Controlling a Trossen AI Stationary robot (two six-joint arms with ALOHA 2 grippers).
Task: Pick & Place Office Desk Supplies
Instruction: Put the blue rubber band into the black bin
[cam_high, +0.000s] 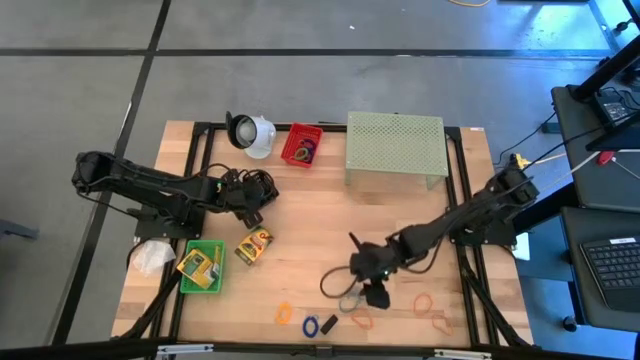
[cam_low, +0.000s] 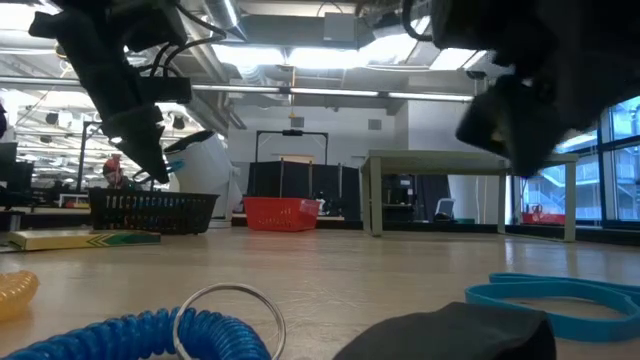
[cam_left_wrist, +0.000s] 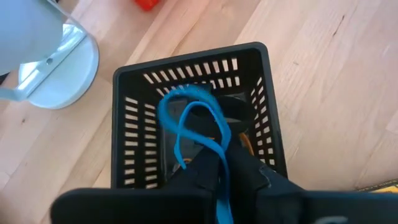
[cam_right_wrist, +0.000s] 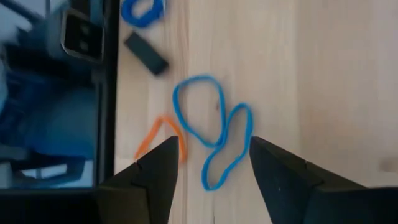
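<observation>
Holding a blue rubber band (cam_left_wrist: 186, 124) pinched over the black basket (cam_left_wrist: 124, 93), the left tool (cam_high: 250, 192) hovers; the loop may snag instead of dropping. The right tool (cam_right_wrist: 214, 165), spread, hangs above blue bands (cam_right_wrist: 211, 134) on the bench (cam_high: 300, 270).

Overhead cam looks straight down on the whole table (cam_high: 400, 240), both arms in shot. Low cam sits at tabletop level, facing across to the room, v. close to a blue coil (cam_low: 130, 335). Left wrist cam looks down into a black basket (cam_left_wrist: 196, 118), close. Right wrist cam looks down on blue rubber bands (cam_right_wrist: 211, 134), also seen by overhead cam near front edge.
</observation>
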